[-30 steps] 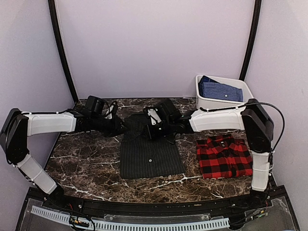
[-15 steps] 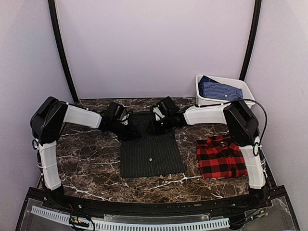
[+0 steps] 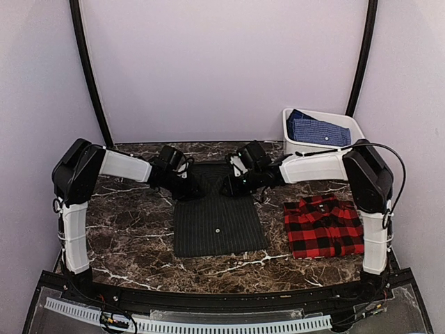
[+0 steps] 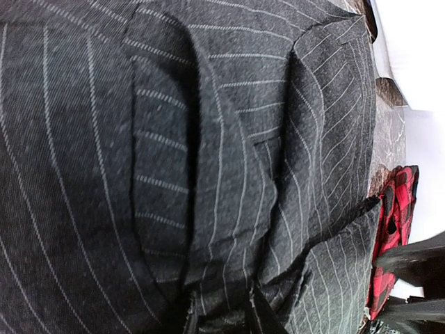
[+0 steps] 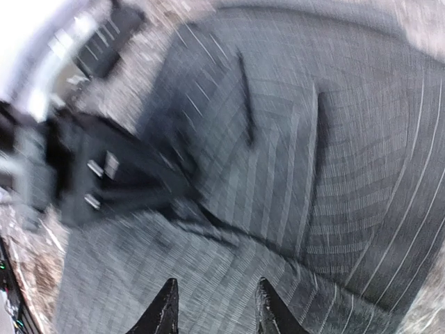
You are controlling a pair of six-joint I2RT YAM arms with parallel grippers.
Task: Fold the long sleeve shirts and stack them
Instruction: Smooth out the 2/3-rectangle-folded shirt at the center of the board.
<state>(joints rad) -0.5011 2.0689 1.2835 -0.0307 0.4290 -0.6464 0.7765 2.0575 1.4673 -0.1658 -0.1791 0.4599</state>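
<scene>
From above, the pinstriped shirt [image 3: 217,219] lies flat in the middle of the marbled desk [image 3: 132,229], with the plaid shirt [image 3: 323,226] folded to its right. The ends of the arms [image 3: 125,167] are lost against dark cloth, and the walls [image 3: 222,69] are lilac.

In the left wrist view, the left gripper [image 4: 221,316], half cut off, is at the pinstriped cloth.

In the blurred right wrist view, the right gripper [image 5: 215,309] gapes, released.

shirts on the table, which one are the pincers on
The charcoal pinstriped shirt in the middle: left pincer and right pincer are over its far half. The red plaid shirt lies apart.

On the table [image 3: 125,236], pinstriped shirt [image 3: 219,219] centred — plaid shirt [image 3: 324,226] to its right, bin [image 3: 306,148] behind that.
</scene>
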